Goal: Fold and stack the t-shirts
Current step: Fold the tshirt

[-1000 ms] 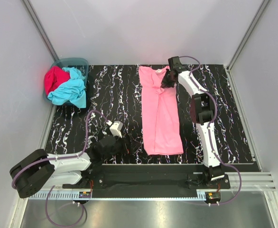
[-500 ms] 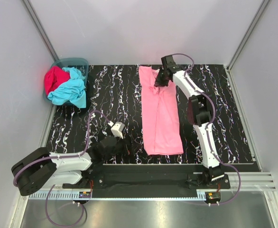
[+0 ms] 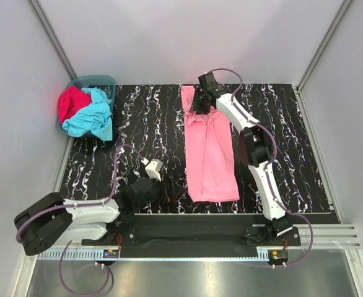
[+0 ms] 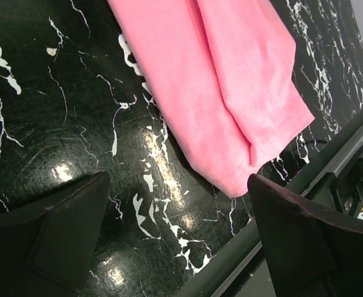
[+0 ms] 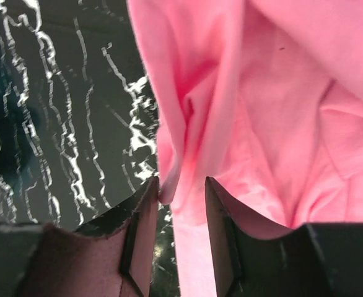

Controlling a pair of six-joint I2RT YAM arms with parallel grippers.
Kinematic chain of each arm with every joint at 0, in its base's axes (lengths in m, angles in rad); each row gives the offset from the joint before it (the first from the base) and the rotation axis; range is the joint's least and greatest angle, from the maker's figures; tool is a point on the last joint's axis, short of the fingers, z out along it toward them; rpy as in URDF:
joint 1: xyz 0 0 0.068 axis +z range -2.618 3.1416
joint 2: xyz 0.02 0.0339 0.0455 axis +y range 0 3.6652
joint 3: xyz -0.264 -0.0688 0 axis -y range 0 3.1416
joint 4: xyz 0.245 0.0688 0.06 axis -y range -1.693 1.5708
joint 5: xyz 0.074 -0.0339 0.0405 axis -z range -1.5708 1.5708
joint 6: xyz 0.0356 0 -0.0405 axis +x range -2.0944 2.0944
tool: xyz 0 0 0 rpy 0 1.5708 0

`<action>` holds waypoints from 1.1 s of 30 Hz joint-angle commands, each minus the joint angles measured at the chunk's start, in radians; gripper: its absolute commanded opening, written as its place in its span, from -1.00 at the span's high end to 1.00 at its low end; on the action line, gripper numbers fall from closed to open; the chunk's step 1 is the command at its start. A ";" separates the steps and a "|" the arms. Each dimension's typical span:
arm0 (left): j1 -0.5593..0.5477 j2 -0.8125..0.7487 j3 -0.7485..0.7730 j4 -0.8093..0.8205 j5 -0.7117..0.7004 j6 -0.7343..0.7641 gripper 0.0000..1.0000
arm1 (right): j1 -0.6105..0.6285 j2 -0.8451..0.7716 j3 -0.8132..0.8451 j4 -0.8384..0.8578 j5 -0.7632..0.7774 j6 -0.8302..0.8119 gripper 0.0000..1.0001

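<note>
The light pink t-shirt (image 3: 211, 148) lies lengthwise on the black marbled table, folded into a long narrow strip. My right gripper (image 3: 197, 104) is at its far end, partly open around a fold of pink cloth near the collar; in the right wrist view the cloth (image 5: 274, 111) sits between the jaws of the gripper (image 5: 181, 198). My left gripper (image 3: 166, 190) is open and empty, low over the table just left of the shirt's near hem (image 4: 231, 124). The turquoise t-shirt (image 3: 92, 119) and the crimson t-shirt (image 3: 70, 102) lie bunched in the basket.
The teal plastic basket (image 3: 98, 79) stands at the table's far left corner. Grey walls close in the sides and back. A metal rail (image 3: 231, 218) runs along the table's near edge, also showing in the left wrist view (image 4: 330, 167).
My right gripper has moved left across the pink shirt's far end, carrying the cloth over with it. The left gripper has stayed where it was.
</note>
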 commanded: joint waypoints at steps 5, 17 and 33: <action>-0.006 -0.005 0.003 0.059 -0.031 0.007 -0.97 | -0.015 -0.072 0.016 0.003 0.129 -0.056 0.09; -0.016 -0.008 -0.002 0.060 -0.034 0.009 -0.97 | -0.076 -0.077 0.012 0.001 0.203 -0.068 0.10; -0.019 -0.031 0.003 0.034 -0.036 0.018 -0.97 | -0.141 0.069 0.108 -0.011 0.212 -0.100 0.10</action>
